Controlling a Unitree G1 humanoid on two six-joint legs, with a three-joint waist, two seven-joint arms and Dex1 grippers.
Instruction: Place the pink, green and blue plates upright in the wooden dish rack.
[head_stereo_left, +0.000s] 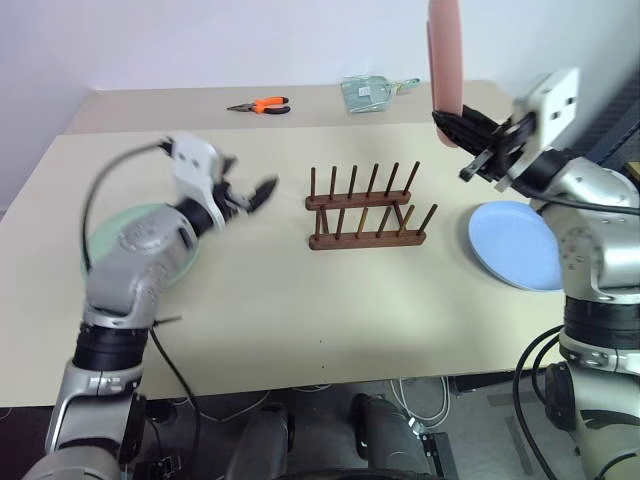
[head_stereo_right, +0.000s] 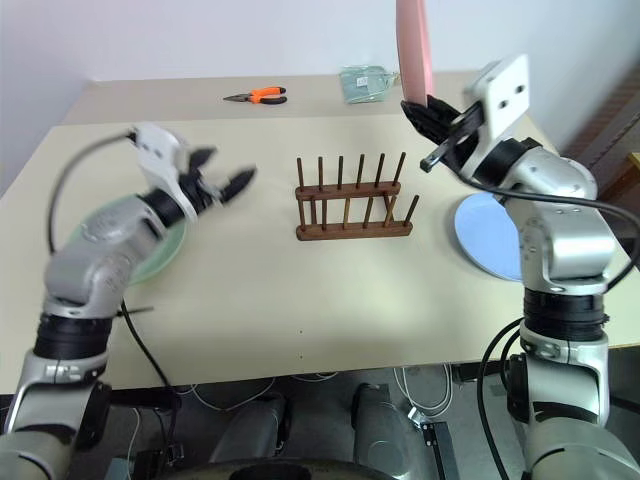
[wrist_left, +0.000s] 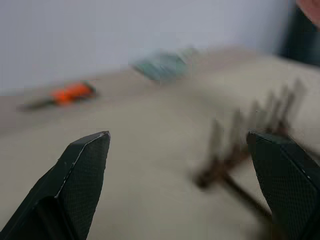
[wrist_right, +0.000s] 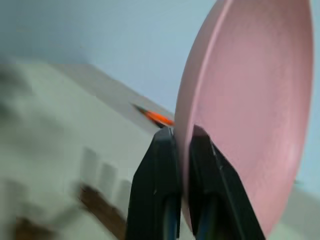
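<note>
We see the counter (head_stereo_left: 300, 300) spread wide, the wooden dish rack (head_stereo_left: 365, 210) empty at centre frame, the blue plate (head_stereo_left: 515, 243) flat at right, the green plate (head_stereo_left: 130, 250) flat at left under the arm. Upper right, the right gripper (head_stereo_left: 452, 118) pinches the pink plate (head_stereo_left: 445, 50) by its rim, held on edge. It looks light, stiff, smooth, likely slippery; the rim is our hold. The right wrist view shows fingers (wrist_right: 155, 190) straddling that rim. The left gripper (head_stereo_left: 255, 195) hangs spread, empty.
</note>
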